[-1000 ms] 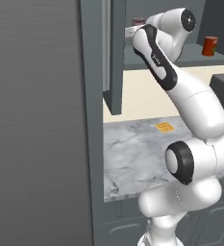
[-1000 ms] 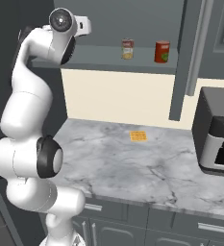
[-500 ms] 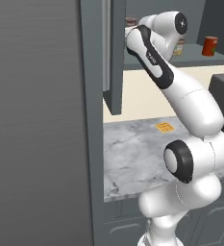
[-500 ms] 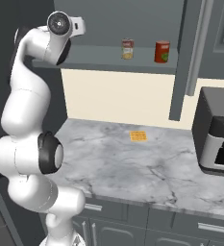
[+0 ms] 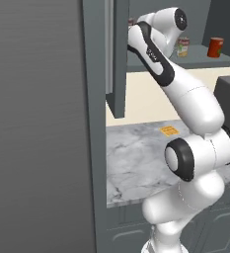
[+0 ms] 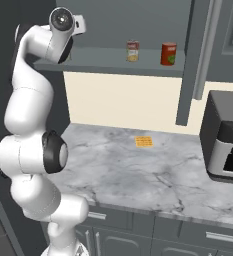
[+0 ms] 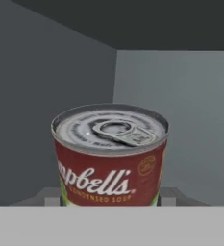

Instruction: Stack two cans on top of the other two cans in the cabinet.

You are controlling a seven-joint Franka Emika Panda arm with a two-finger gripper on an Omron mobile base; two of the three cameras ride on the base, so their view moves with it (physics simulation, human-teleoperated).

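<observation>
Red-and-white label and ring-pull lid sit right before me: a Campbell's soup can (image 7: 110, 156), and my jaws are pressed against its sides, pinching it around mid-height at the left end of the cabinet shelf (image 6: 103, 62). It looks rigid, smooth and moderately heavy; gripping mid-wall suits it. Further right stand another soup can (image 6: 133, 51) and a red-orange can (image 6: 168, 54). The open cabinet door (image 6: 193, 60) hangs beyond them.

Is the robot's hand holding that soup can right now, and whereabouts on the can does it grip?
Yes: the gripper is shut on the soup can, midway up its sides, where grey finger tips flank it.
</observation>
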